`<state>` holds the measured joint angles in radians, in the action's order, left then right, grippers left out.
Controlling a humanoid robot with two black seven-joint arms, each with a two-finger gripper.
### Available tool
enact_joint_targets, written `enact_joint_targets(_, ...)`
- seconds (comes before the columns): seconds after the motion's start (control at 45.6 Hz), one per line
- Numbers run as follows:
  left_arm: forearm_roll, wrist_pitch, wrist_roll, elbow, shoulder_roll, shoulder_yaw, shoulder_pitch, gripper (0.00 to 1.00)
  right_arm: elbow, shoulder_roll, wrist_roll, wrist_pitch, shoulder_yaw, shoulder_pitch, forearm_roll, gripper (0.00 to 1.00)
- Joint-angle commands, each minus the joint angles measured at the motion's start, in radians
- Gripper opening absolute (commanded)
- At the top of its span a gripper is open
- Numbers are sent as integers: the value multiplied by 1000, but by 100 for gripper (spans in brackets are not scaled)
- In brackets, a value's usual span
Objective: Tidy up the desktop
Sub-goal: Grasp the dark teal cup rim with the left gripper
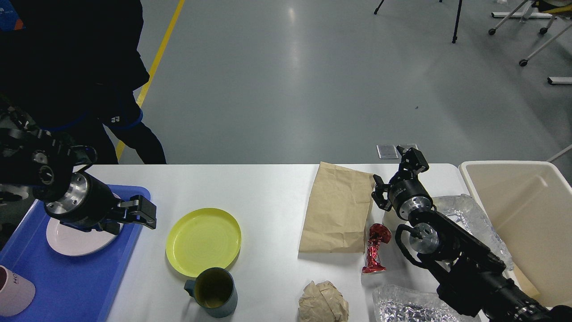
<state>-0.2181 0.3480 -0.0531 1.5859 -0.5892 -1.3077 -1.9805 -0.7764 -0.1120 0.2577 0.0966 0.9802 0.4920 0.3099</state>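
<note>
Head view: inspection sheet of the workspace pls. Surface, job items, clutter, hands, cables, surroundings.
Surface: white desktop, partly covered, no spills seen.
Job's things: yellow plate and dark mug loose on the desktop; pale plate and white cup in the blue tray.
Clutter: flat brown paper bag, red foil wrapper, crumpled paper ball, clear plastic packaging, foil-like packet.
Hands: left hand over the tray's right rim, empty, opening cannot be told; right hand open, empty, beside the paper bag.
Cables: short black loop at the right wrist.
Surroundings: beige bin at right; person at the far-left edge; tripod and chair legs behind.
</note>
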Motion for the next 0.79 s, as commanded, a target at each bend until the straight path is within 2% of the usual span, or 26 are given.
enact_joint_targets(0.0,0,-21,2,32,58,2,25,75,0,0,0,0,0,0,0,100)
enact_joint_targets(0.351,3,-133,-1,59,117,15,193,72,0,0,0,-2,0,0,0,100)
enact_joint_targets(0.767,57,-164,-5,59,180,80,238,71,-1,0,0,-2,0,0,0,100)
